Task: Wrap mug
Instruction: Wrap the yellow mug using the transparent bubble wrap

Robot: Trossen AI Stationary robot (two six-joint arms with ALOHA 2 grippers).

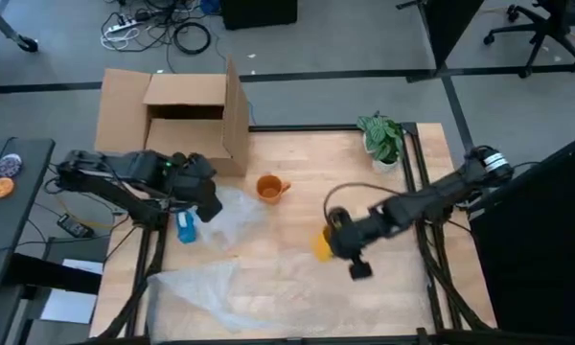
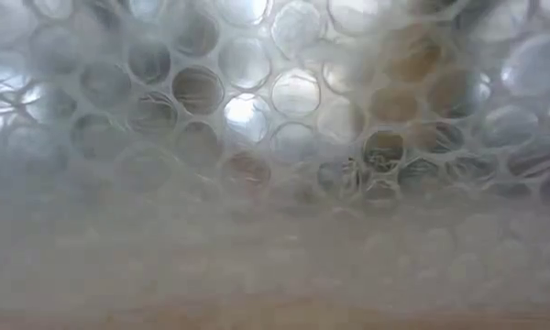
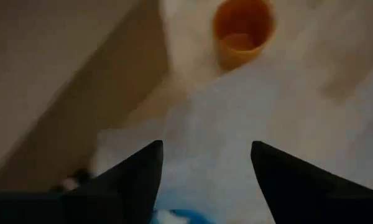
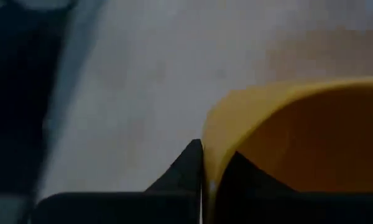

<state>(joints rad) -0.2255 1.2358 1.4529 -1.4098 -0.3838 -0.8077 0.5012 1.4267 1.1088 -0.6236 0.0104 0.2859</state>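
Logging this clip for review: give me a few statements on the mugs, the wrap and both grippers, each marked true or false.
1. The right gripper has its fingers shut on the rim of the yellow mug. True.
2. The orange mug is inside the cardboard box. False: it stands on the table, beside the box.
3. The left gripper is open. True.
4. The bubble wrap is already around the orange mug. False: it lies flat near the table's front edge.

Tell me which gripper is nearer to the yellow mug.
The right one. The right gripper is shut on the rim of the yellow mug, one jaw inside it and one outside. The left gripper is far across the table, beside the blue mug.
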